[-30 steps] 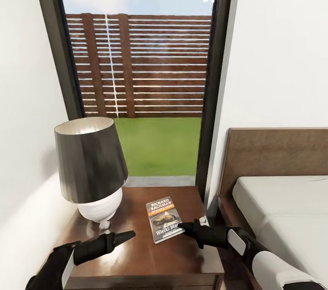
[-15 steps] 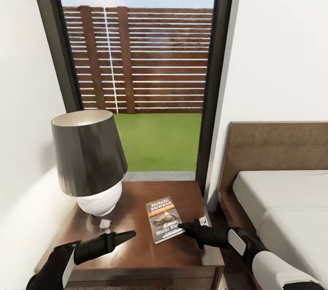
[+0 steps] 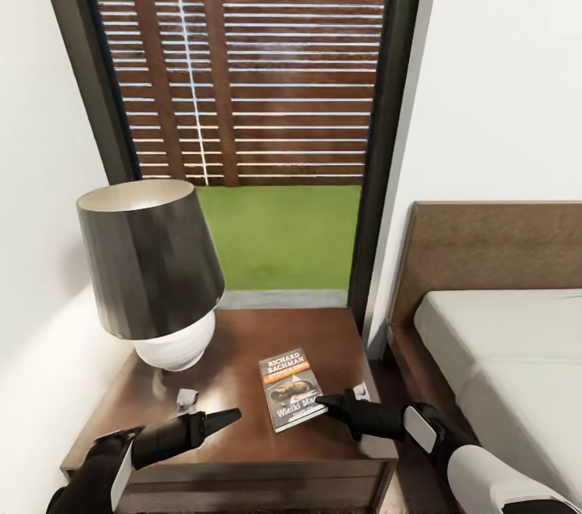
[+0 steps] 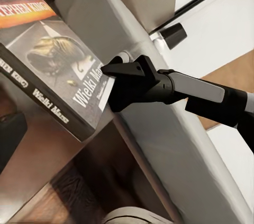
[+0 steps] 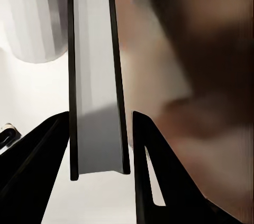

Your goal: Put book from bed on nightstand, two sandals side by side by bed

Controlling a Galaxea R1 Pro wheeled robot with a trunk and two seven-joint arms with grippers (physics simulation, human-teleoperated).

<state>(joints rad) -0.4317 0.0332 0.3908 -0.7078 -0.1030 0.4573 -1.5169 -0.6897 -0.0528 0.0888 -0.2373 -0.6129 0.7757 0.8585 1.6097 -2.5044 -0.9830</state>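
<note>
The thin dark-covered paperback book with white title lettering and an orange band (image 3: 291,389) is held, cover up, by the right gripper above the glossy reddish-brown wooden nightstand (image 3: 242,449), near its front right part. The right gripper (image 3: 325,401) straddles the book's near right corner. In the right wrist view the book's grey page edge (image 5: 98,76) stands between the two black fingers (image 5: 151,171), with a narrow gap only at the right finger. Jaws therefore closed on the book's thickness, as far as that view shows. The left wrist view gives the same fingers at the cover's corner (image 4: 132,73).

Handling, judged: light, thin, somewhat flexible paperback with a smooth cover. A hold across the thickness at an edge or corner suits it, since lying flat it would offer no other purchase. It will likely sag or swing if lifted by one corner alone. Not fragile.

The left gripper (image 3: 218,419) hovers over the front left of the nightstand top, apart from the book. Fingers appear pressed together to a point, holding nothing.

Further out: a table lamp with dark grey shade and white rounded base (image 3: 158,280) stands at the back left of the nightstand. The dark wooden bed with pale mattress (image 3: 501,352) lies to the right. Behind, a tall dark-framed window (image 3: 267,134) shows grass and a slatted fence.

Book still to be set down. Sandals remain.
</note>
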